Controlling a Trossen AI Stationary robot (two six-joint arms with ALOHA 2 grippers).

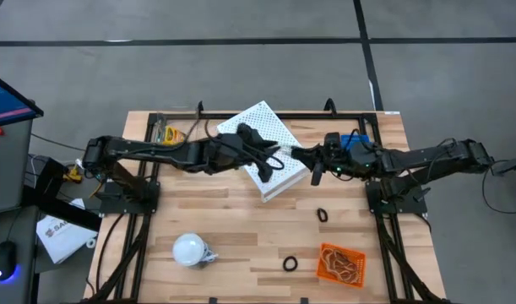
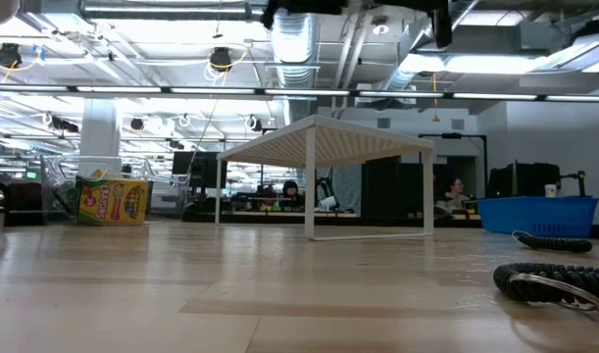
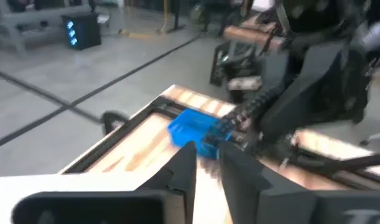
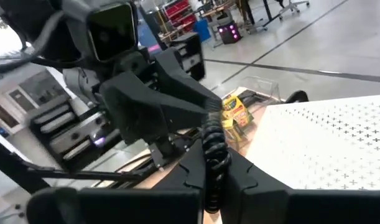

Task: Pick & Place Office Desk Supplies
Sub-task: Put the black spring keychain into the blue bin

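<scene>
Right claw (image 4: 213, 163) clamping black ring (image 4: 215, 158), ring hanging upright.

Grey concrete floor (image 1: 241, 76) crossed by dark lines surrounded the pale wooden worktop (image 1: 241, 228). Beyond it, an open hall showed exposed ceiling ducts (image 2: 299, 39), strip lights (image 2: 230, 90), a white column (image 2: 100, 132) and distant desks.

Both arms are matte black, built of boxy, angular links. The left arm (image 1: 156, 154) and right arm (image 1: 426, 159) each rise from a black base plate bolted to a black tube frame. Loose black cables loop along both arms. The right gripper (image 4: 216, 163) has two flat, wedge-shaped black fingers; the left gripper (image 3: 205, 168) has the same dark, tapered fingers.
</scene>
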